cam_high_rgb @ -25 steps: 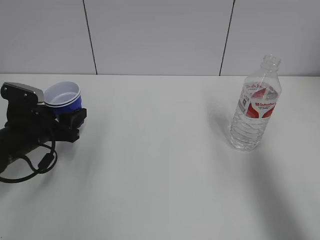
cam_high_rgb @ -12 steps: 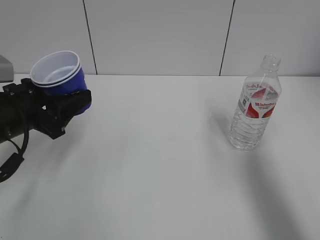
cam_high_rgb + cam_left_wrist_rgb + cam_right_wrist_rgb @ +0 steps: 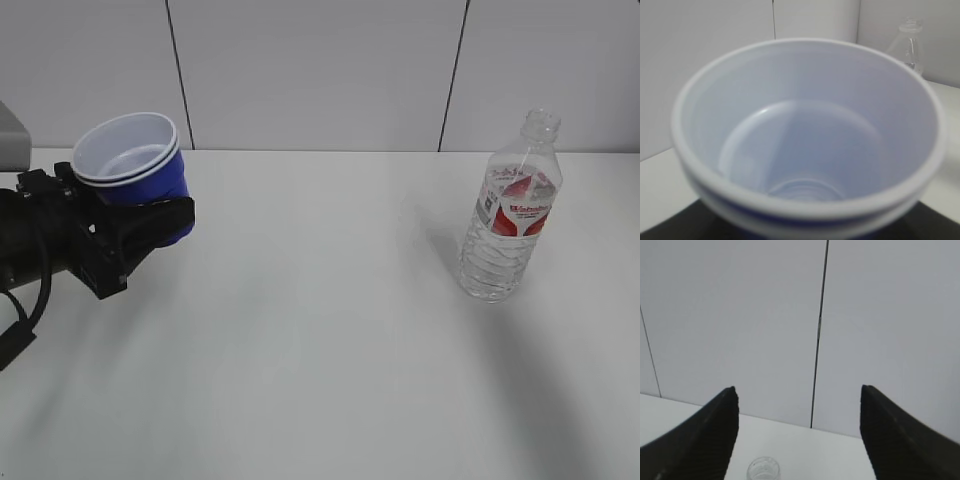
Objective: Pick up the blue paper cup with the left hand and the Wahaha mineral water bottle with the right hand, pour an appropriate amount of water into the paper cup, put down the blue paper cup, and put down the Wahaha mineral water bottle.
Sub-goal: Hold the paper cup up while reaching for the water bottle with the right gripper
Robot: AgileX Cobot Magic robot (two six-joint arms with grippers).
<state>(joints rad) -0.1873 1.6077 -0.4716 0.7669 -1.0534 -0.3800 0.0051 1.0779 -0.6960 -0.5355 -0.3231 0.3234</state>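
The blue paper cup (image 3: 136, 170), white inside with a doubled rim, is held in the air at the far left, tilted toward the camera. My left gripper (image 3: 150, 222) is shut on its blue wall. In the left wrist view the cup's white inside (image 3: 805, 145) fills the frame and hides the fingers. The Wahaha mineral water bottle (image 3: 508, 215) stands upright and capless on the table at the right; its top shows in the left wrist view (image 3: 907, 45). My right gripper (image 3: 797, 427) is open, above and to the right of the bottle's mouth (image 3: 763, 469); it is out of the exterior view.
The white table (image 3: 320, 330) stretches between the cup and the bottle. A grey panelled wall (image 3: 320, 70) with dark seams stands right behind the table's far edge.
My left gripper has lifted the blue cup off the table, upward and a little to the right, and the arm has turned. The bottle has not moved.
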